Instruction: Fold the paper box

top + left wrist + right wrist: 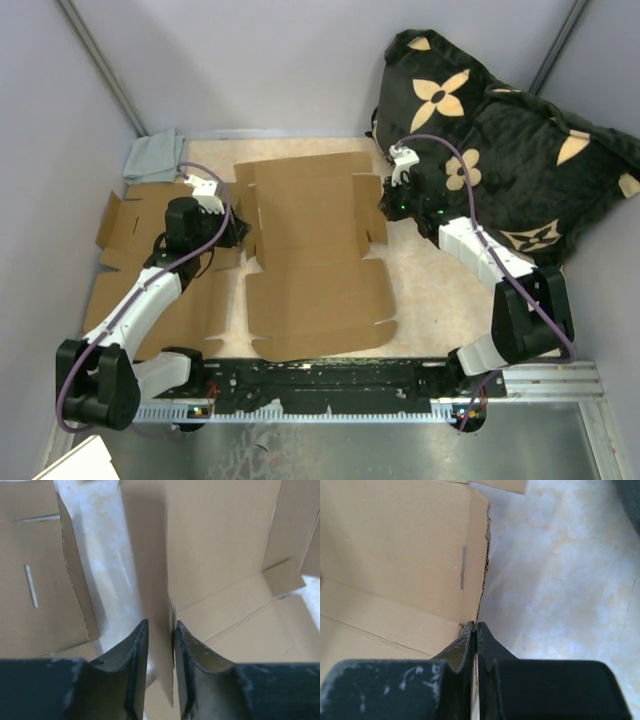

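The paper box (315,250) is a brown cardboard blank lying mostly flat mid-table. At its left edge sits my left gripper (238,228), and in the left wrist view the left gripper (160,625) has its jaws slightly parted. A raised side flap (147,580) stands between them, against the right finger with a gap on the left. My right gripper (383,205) is at the box's right edge. In the right wrist view the right gripper (477,625) is shut on the thin corrugated edge of the lifted right flap (410,545).
Spare cardboard blanks (130,230) lie on the left side of the table under my left arm. A grey cloth (153,157) sits at the back left. A black flower-patterned pillow (500,150) fills the back right corner. Walls close in on both sides.
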Robot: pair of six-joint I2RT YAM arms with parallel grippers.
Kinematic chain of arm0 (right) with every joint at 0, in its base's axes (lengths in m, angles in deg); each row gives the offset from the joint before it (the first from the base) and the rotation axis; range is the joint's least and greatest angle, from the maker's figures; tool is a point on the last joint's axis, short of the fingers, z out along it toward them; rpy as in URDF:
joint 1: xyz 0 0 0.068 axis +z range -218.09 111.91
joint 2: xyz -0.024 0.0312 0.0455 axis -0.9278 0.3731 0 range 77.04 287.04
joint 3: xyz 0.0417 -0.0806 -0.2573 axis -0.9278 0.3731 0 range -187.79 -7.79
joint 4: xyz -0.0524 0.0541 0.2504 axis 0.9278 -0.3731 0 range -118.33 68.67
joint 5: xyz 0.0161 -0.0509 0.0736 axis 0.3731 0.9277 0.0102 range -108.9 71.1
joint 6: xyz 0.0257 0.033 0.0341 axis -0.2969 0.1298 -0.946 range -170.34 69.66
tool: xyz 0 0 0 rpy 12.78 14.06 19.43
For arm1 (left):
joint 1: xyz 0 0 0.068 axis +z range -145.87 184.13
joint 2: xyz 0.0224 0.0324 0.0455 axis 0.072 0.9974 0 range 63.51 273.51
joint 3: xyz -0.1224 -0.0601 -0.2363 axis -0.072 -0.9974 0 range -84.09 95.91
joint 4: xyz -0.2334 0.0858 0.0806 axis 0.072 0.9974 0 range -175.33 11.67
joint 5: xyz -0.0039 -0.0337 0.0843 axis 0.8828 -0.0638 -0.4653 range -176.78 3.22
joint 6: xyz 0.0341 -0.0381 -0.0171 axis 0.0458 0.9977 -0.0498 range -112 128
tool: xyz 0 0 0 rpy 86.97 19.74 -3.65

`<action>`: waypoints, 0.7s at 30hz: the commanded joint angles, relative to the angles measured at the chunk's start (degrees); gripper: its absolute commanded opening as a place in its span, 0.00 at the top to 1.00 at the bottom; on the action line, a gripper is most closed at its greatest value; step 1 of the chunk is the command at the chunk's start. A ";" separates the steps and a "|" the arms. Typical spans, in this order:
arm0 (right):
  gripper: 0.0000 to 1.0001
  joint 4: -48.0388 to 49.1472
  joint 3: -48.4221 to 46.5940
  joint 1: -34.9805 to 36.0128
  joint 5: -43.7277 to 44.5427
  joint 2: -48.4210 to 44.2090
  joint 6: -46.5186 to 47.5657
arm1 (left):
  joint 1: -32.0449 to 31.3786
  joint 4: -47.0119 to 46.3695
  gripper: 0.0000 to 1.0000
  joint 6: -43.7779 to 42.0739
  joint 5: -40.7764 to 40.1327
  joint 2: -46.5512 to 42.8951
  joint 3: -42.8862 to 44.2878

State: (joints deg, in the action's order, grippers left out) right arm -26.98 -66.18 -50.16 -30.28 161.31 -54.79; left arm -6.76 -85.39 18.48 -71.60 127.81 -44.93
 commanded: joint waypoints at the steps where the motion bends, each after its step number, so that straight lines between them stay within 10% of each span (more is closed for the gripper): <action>1: 1.00 2.94 2.96 2.30 2.92 -4.72 2.03 | -0.27 -0.25 0.55 -0.60 -2.91 -2.13 2.01; 14: 1.00 10.09 14.86 4.83 6.78 -13.29 3.61 | -0.27 -2.00 0.09 -3.71 2.97 11.32 29.90; 21: 1.00 9.56 16.28 4.84 3.38 -17.27 4.32 | -0.26 7.59 0.10 -13.11 20.40 32.55 54.25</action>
State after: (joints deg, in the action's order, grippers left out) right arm -20.60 -49.15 -45.96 -25.21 147.28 -52.03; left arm -6.76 -83.57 12.04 -63.79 152.24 1.45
